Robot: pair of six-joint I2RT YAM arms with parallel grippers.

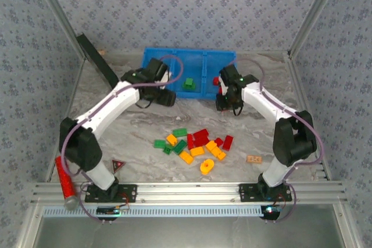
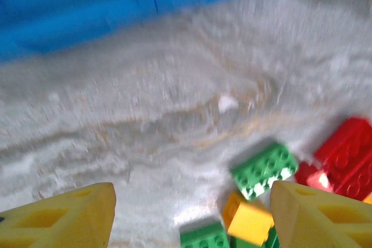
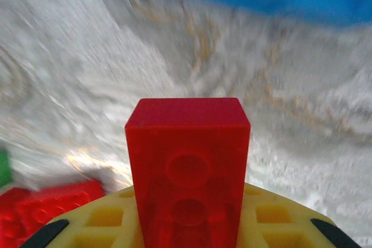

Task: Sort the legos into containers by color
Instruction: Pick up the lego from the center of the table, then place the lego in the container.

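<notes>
Red brick [image 3: 187, 166] sits clamped in the right gripper [image 3: 187, 222]; left gripper [image 2: 192, 213] gapes empty.

Surface: grey marbled table [image 1: 145, 126]
Beyond left gripper [image 1: 165, 98]: blue containers [image 1: 192, 56]
Nearer than it, rightward: loose legos [image 1: 195, 143], clustered; red, green, yellow
Near side of right gripper [image 1: 220, 88]: tan tile [image 1: 253, 158]
Near-left of left gripper: triangle [image 1: 118, 165]; red cylinder [image 1: 65, 181]
</notes>
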